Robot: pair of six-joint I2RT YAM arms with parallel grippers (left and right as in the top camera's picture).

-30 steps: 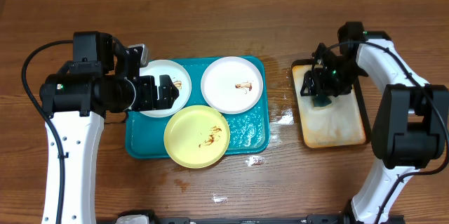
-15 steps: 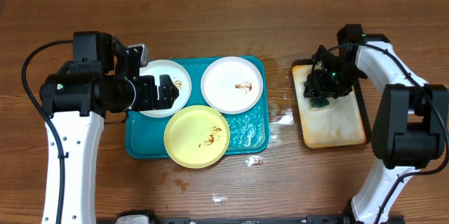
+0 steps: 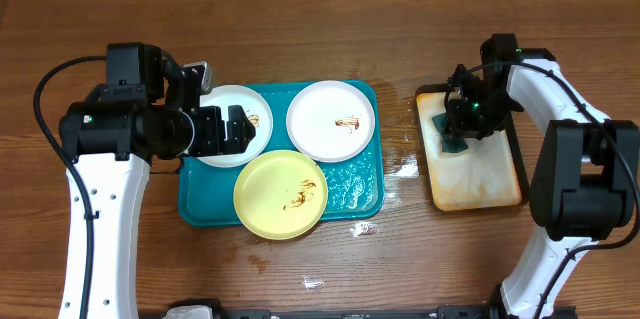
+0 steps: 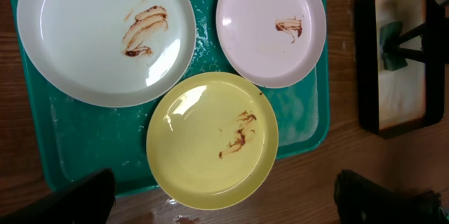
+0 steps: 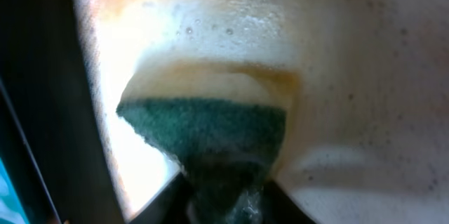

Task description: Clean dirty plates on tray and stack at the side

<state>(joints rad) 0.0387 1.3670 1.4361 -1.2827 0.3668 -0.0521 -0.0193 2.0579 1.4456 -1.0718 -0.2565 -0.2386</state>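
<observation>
Overhead view: right gripper [image 5: 224,196] pinches the green sponge [image 5: 203,122]; left gripper [image 4: 228,199] hangs spread wide over the tray [image 4: 77,140].

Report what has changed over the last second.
The right gripper closed its jaws on the green sponge lying in the black-rimmed tray, and now pinches it. The left gripper stayed wide open above the teal tray. The three smeared plates did not move.
</observation>
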